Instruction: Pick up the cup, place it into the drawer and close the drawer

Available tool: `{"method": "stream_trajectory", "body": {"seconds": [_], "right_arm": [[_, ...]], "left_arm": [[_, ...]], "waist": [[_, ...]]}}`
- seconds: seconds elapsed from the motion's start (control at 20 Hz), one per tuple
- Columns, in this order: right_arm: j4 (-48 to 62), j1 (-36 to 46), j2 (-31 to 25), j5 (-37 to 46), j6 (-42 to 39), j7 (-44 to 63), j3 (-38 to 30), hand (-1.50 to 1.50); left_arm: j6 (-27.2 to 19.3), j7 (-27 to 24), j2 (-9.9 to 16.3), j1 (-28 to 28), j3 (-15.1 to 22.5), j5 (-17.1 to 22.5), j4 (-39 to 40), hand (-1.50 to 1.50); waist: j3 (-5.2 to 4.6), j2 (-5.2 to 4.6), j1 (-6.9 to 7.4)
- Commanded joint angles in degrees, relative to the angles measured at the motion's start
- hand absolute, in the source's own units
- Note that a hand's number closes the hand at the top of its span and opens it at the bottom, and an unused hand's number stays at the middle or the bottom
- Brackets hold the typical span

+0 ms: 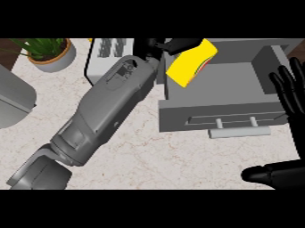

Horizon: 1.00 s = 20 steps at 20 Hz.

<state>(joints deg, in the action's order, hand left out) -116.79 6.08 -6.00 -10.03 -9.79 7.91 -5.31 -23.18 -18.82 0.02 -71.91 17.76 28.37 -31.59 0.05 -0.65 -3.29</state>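
A pale marbled desk [181,160] is seen from above, and most of its left half is crossed by the grey left forearm [105,111], which is stretched diagonally up toward the far edge. To the right, a grey drawer [247,78] is pulled out, its front panel and handle [239,132] turned toward the viewer. A grey rounded appliance [4,95] is seen at the left edge, a toaster-like white box [105,55] lies behind the forearm, and a potted plant [50,52] stands in the far left corner.

The task is judged to be about halfway done. The yellow cup [191,64] is lifted off the desk and held tilted over the drawer's left wall, partly above its open compartment; it is not yet set down inside, and the drawer is not yet closed. Release and the push on the front panel are what remain.

The left hand [156,46] is curled round the cup's upper end, with dark fingers wrapped over it. The right hand [300,107] is shown at the right edge, beside the drawer's right side, with its fingers straight, spread and pointing up, and its thumb lower down; nothing is held by it.
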Motion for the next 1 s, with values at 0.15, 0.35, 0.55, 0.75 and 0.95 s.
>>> {"method": "stream_trajectory", "body": {"seconds": [0.15, 0.35, 0.55, 0.75, 0.95], "right_arm": [[3.32, -1.15, 0.74, 0.89, -1.42, -3.85, 0.91, -1.50], [1.01, 2.26, 0.41, 0.21, -0.10, 0.79, 1.58, -1.50], [4.04, 2.47, 1.22, 1.13, -1.07, -3.07, 2.41, -1.50], [2.27, 4.33, 0.70, -1.00, -0.27, -0.37, 0.94, -1.50], [1.66, 4.06, 0.45, -2.55, -1.20, 0.86, 1.41, -1.50]], "left_arm": [[0.01, -4.35, -0.02, -1.48, 6.01, 4.16, 6.39, 1.50], [-1.97, 0.63, -0.02, -4.33, 10.42, 6.18, 7.80, 1.50], [-3.02, 1.20, -0.02, -5.72, 14.03, 4.96, 10.62, 1.50], [-5.90, 2.58, -0.02, -6.22, 16.82, 5.56, 10.37, -1.50], [-6.13, 0.23, -0.02, -3.81, 17.26, 9.75, 5.68, -1.50]], "waist": [[0.03, -0.43, -1.23], [0.03, -0.50, -2.39], [0.08, -0.95, -3.10], [0.06, -0.76, -2.85], [0.04, -0.83, -3.97]]}}
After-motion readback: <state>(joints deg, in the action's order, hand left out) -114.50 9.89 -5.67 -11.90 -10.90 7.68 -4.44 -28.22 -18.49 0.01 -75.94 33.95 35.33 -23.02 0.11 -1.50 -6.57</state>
